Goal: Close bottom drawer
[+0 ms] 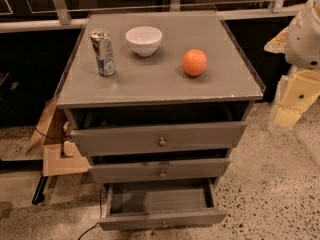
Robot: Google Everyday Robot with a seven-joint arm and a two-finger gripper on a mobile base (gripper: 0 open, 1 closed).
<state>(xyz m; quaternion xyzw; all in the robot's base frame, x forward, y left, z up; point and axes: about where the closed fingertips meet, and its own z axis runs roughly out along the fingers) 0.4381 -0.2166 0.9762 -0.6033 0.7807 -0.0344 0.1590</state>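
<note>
- You can read no words, numbers or signs here.
- The can (102, 53) stands on the left of the cabinet (160, 81) top. It has a blue and white label. The marks on that label are too blurry for you to read, so you can't tell the brand.
- The gripper (286, 117) hangs at the right edge, off to the side of the cabinet and not touching it. You can read nothing on it.

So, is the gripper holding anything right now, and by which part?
Nothing visibly: the gripper hangs beside the grey cabinet, apart from the slim grey wooden bottom drawer.
</note>
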